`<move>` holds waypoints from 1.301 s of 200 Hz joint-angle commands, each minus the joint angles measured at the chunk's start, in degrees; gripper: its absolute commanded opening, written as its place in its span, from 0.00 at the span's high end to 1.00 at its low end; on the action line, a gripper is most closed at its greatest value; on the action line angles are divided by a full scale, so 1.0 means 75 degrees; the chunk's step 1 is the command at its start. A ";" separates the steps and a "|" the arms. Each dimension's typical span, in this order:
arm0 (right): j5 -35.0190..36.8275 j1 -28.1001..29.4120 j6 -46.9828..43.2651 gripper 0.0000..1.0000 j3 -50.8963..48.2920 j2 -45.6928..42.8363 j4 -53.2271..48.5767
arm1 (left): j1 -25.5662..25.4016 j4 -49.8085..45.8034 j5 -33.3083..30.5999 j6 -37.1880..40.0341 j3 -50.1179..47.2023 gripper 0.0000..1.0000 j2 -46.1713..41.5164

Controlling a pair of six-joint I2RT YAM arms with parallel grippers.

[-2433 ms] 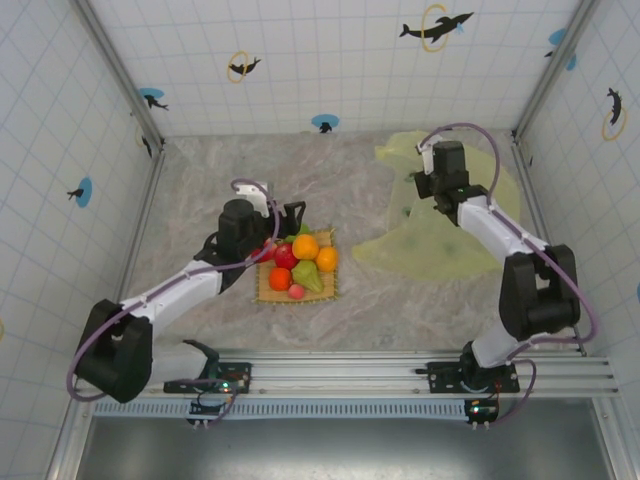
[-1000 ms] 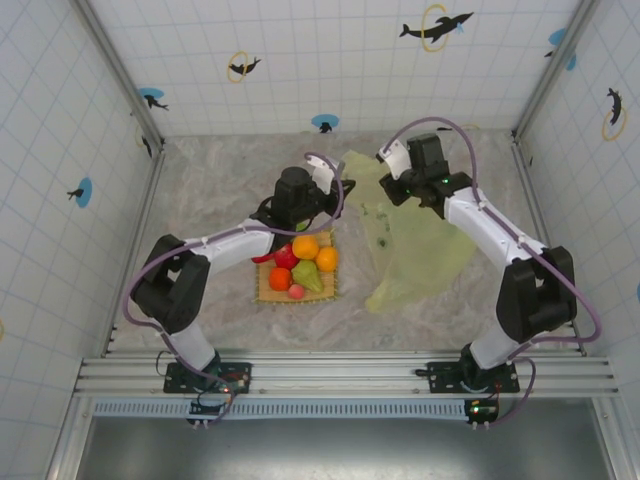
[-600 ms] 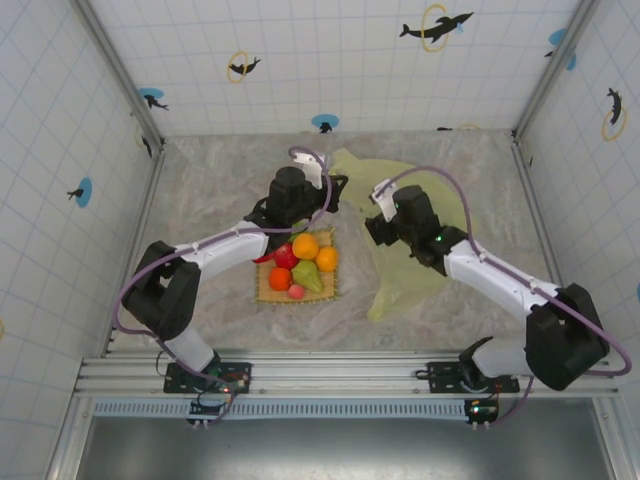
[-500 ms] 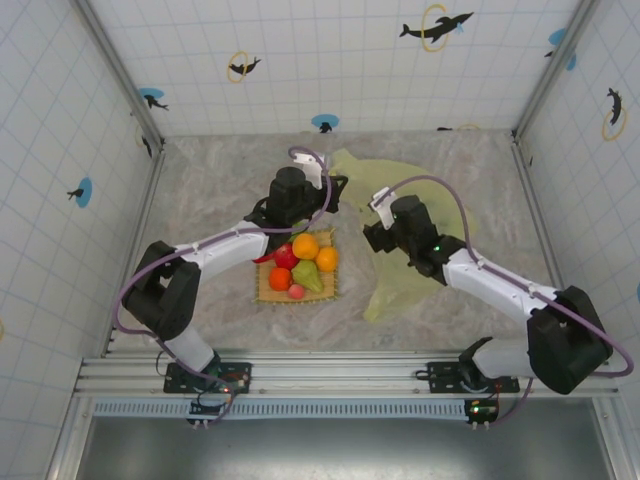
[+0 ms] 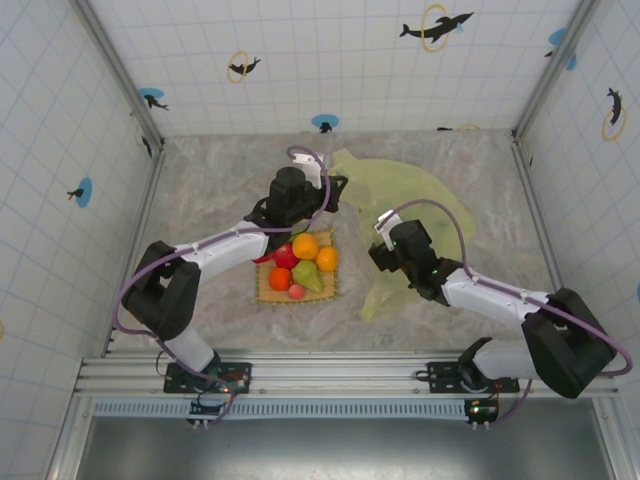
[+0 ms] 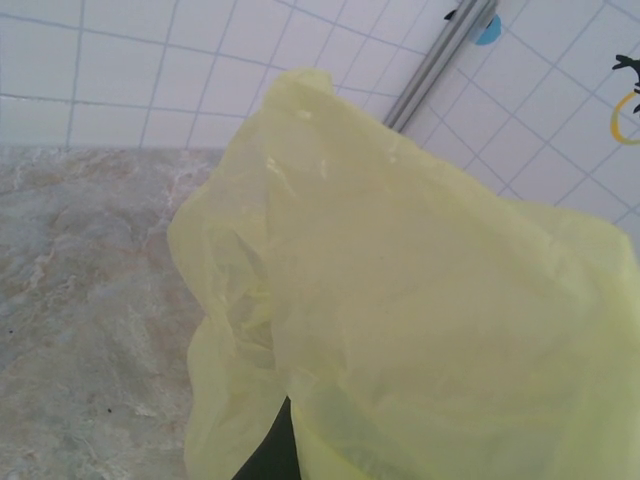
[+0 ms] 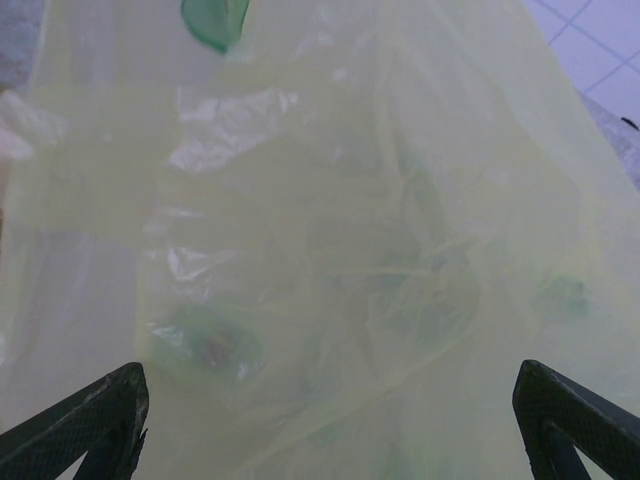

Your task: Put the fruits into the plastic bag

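Grey marbled surface point(image 5: 200, 190) sits inside white tiled walls point(image 5: 330, 60). I see the fruits point(image 5: 300, 268) piled on a tan mat point(image 5: 263, 295), near the plastic bag point(image 5: 410, 195) but not in it. My left hand point(image 5: 335, 188) is clamped on the bag's corner next to the fruits and holds it up. My right hand point(image 7: 325, 390) hovers over the bag, fingers point(image 7: 90, 420) wide apart, holding nothing.

Robot test cell in a lab, that's where I'm working!
White tiled walls point(image 5: 300, 70) with dolphin stickers point(image 5: 435, 27) box me in, metal posts point(image 5: 118, 72) at the corners, a marble-look tabletop point(image 5: 200, 190) below, and a metal rail point(image 5: 340, 372) at the near edge carrying both my arm bases point(image 5: 470, 378).
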 commanded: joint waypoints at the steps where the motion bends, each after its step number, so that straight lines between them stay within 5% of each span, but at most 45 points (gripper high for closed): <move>1: -0.0110 0.0119 0.0186 0.02 -0.0153 -0.0102 0.0558 | -0.0043 -0.0067 0.0097 -0.0158 -0.0076 1.00 -0.0275; 55: -0.0324 0.0213 0.0246 0.00 -0.0115 0.0245 0.0659 | -0.0043 -0.0053 0.0123 -0.0209 -0.0088 1.00 -0.0286; 91: 0.1015 0.0284 0.0296 0.00 0.0052 0.0700 0.0796 | -0.0043 0.0002 0.0189 -0.0277 -0.0146 1.00 -0.0321; 148: 0.3030 0.0334 -0.0113 0.17 0.0432 0.1144 0.1623 | -0.0043 -0.0022 0.0292 -0.0373 -0.0203 1.00 -0.0265; 194: 0.3226 0.0202 -0.0535 0.26 0.0760 0.1652 0.2366 | -0.0043 -0.0040 0.0478 -0.0395 -0.0163 1.00 -0.0161; 223: 0.2627 -0.0204 -0.0583 0.44 0.1195 0.2095 0.2648 | -0.0046 -0.0090 0.0565 -0.0399 -0.0168 1.00 -0.0125; 260: 0.2169 -0.0552 -0.0562 0.90 0.1645 0.1869 0.2164 | -0.0025 -0.0265 0.0401 -0.0135 -0.0187 1.00 -0.0043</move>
